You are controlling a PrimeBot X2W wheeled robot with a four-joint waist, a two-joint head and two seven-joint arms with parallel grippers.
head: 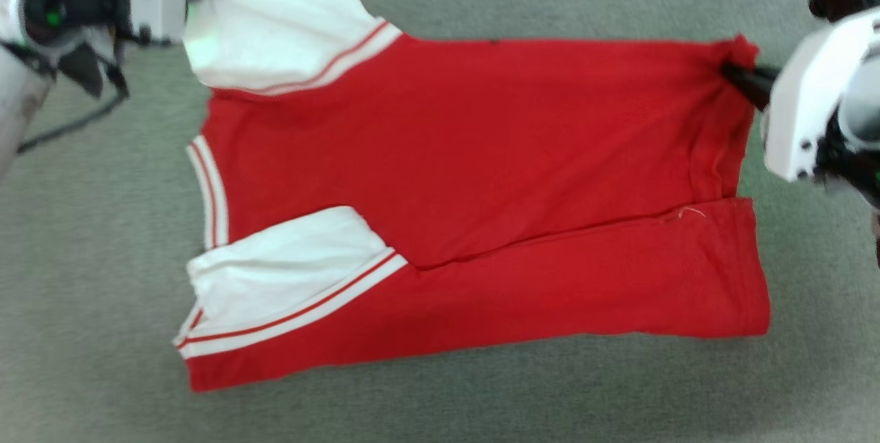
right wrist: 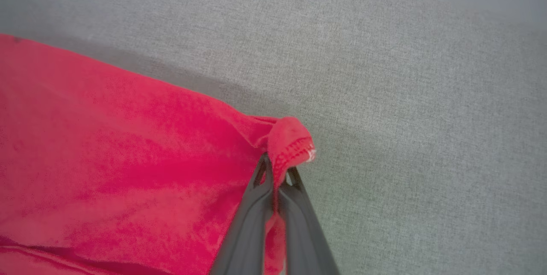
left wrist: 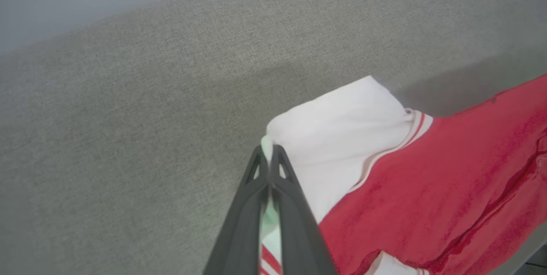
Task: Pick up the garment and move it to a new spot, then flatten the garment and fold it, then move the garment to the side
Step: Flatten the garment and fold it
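The left gripper (left wrist: pixel 268 152) has its two dark fingers pressed together on the edge of a white sleeve (left wrist: pixel 333 138), and the right gripper (right wrist: pixel 277 170) is likewise clamped tight, pinching a bunched red hem corner (right wrist: pixel 290 138). Both pinches are on the far side of the garment (head: pixel 481 154). It stretches across the grey fabric surface (head: pixel 440 402) with its sleeves toward the left edge and its hem toward the right edge.
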